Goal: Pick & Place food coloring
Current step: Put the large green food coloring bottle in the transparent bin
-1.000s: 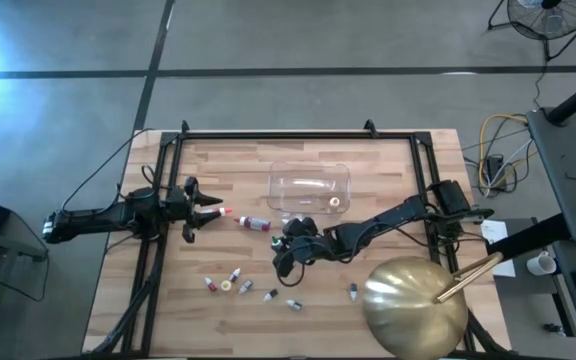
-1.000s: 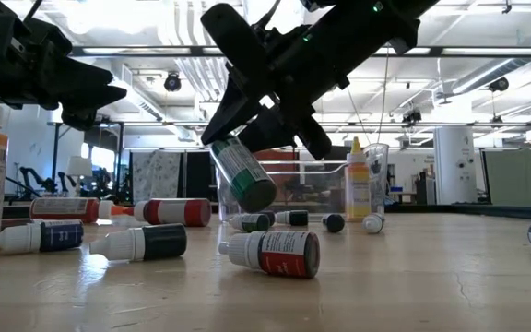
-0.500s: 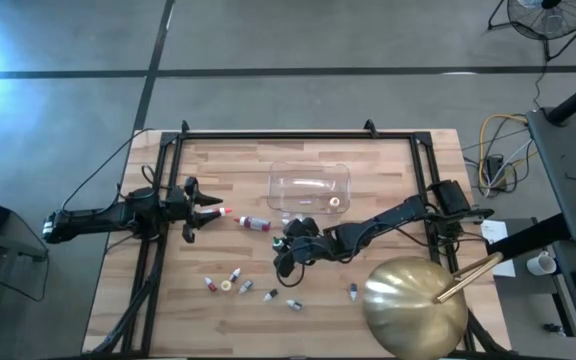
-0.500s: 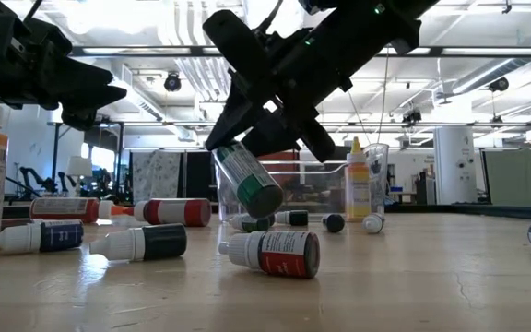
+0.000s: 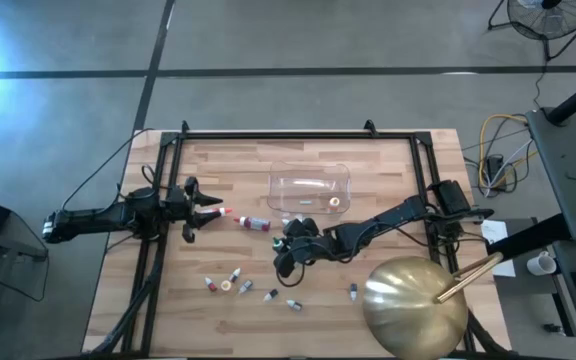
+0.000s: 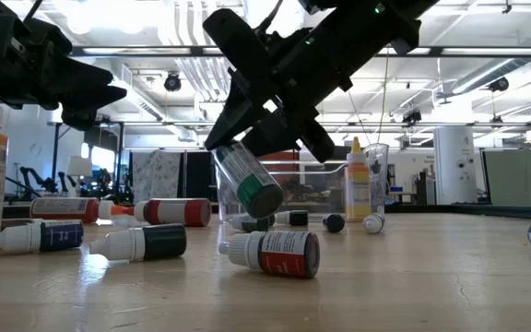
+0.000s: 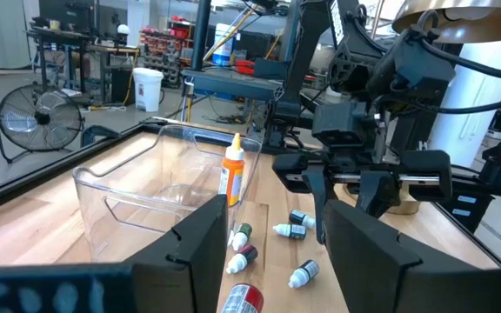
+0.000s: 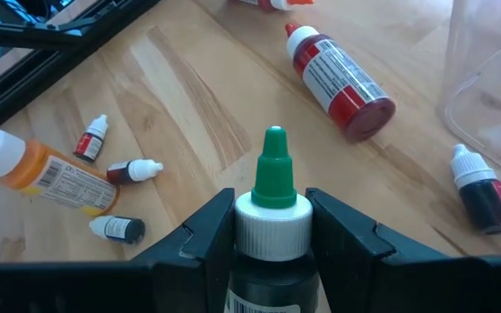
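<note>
My right gripper (image 5: 286, 256) hovers over the middle of the wooden table, shut on a green-capped food coloring bottle (image 8: 273, 209); the low view shows this bottle (image 6: 245, 177) in the air. More small food coloring bottles (image 5: 236, 283) lie near the front edge, and a red one (image 5: 254, 222) lies on its side left of the clear tub (image 5: 310, 187). My left gripper (image 5: 208, 212) waits at the table's left side, level, open and with nothing between its fingers (image 7: 205, 248). My right gripper pinches the green-capped bottle between its two fingers, one on each side of the white collar and upper body (image 8: 272, 228). The fingers (image 8: 209, 236) slant down from the table's right and lie along the bottle, whose cap points toward the table's left. The bottle hangs tilted, clear of the table.
A big gold dome (image 5: 415, 305) stands at the front right corner. The clear tub holds an upright orange-capped bottle (image 7: 231, 169). A black frame (image 5: 298, 134) runs round the tabletop. A large orange bottle (image 8: 46, 178) stands among the small ones.
</note>
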You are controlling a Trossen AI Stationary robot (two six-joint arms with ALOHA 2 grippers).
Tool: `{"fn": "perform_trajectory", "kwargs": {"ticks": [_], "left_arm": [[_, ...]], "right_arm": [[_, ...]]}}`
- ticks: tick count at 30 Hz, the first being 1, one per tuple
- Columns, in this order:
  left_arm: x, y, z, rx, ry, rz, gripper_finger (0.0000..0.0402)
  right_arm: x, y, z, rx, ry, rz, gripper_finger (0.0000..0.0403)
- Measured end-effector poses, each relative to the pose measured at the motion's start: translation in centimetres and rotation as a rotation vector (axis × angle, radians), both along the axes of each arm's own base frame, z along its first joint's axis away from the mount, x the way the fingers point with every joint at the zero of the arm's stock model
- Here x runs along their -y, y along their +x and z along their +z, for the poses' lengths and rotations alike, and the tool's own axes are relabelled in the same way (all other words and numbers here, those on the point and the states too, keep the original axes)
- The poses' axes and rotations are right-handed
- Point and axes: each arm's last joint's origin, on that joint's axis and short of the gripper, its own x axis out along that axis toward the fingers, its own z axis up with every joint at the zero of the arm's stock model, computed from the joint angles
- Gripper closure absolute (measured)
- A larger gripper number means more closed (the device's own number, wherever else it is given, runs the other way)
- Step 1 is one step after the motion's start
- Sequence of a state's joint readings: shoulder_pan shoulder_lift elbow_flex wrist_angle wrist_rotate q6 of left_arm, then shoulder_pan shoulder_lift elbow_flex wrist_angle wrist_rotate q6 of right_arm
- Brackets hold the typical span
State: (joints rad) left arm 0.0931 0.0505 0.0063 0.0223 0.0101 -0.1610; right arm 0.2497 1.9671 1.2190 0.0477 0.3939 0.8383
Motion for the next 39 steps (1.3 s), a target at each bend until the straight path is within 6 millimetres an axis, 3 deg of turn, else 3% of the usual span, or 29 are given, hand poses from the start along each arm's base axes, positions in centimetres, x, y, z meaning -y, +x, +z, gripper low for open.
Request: {"fn": "perform_trajectory", "kwargs": {"ticks": [14,27,39], "left_arm": [[0.0,0.0,0.0,0.0,0.0,0.0,0.0239],[0.0,0.0,0.0,0.0,0.0,0.0,0.0239],[0.0,0.0,0.0,0.0,0.0,0.0,0.0239]], "right_arm": [[0.1,0.0,0.0,0.001,0.01,-0.002,0.0274],[0.2,0.2,0.3,0.026,-0.021,0.009,0.0237],[2.1,0.9,0.6,-0.133,0.093,0.084,0.0236]]}}
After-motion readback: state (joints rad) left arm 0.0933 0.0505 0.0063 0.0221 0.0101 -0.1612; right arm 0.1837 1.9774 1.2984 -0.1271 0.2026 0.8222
